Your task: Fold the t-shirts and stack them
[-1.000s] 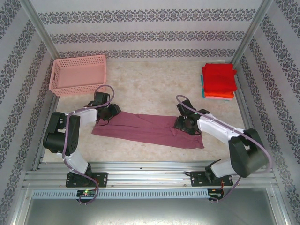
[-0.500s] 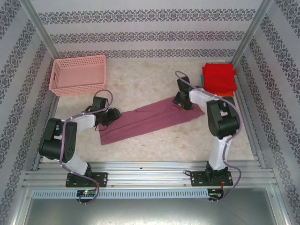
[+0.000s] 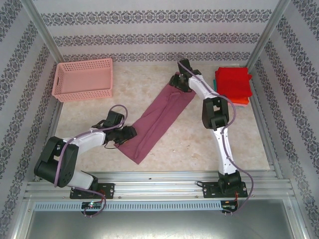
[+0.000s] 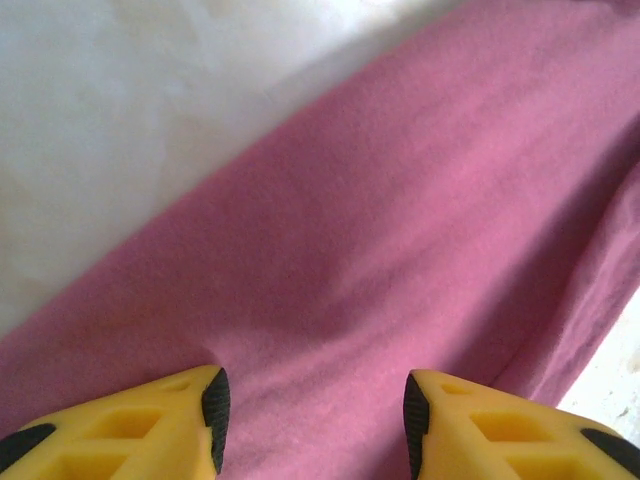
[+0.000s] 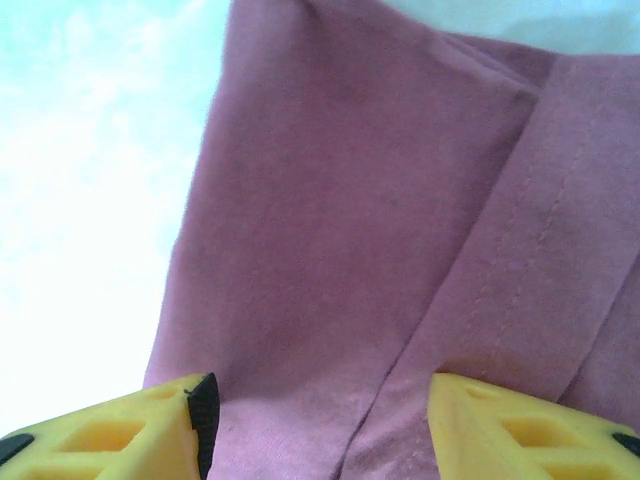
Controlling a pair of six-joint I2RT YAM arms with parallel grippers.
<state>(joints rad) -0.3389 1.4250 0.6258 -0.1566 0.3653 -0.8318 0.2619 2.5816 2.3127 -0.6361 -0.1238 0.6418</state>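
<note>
Lying slantwise across the pale, marbled surface, the maroon-plum t-shirt is folded into one long, narrow band. Its near end is by the left arm and its far end is up by the right arm.

The left jaws sit at the band's near-left edge. Seen from the left wrist, the shirt is soft, matte and nearly smooth. The two yellow plastic fingers with black pads stand apart, released, with flat cloth spanning the gap and nothing pinched.

The right jaws sit at the far end. From the right wrist the shirt shows a stitched hem and a lengthwise crease. The yellow fingers stand spread here too, clamping nothing.

Near that far end, by the right wall, lies a squared stack of folded shirts, red on top with orange and teal edges beneath. A rectangular pink plastic lattice basket sits far left, well apart from the band.
</note>
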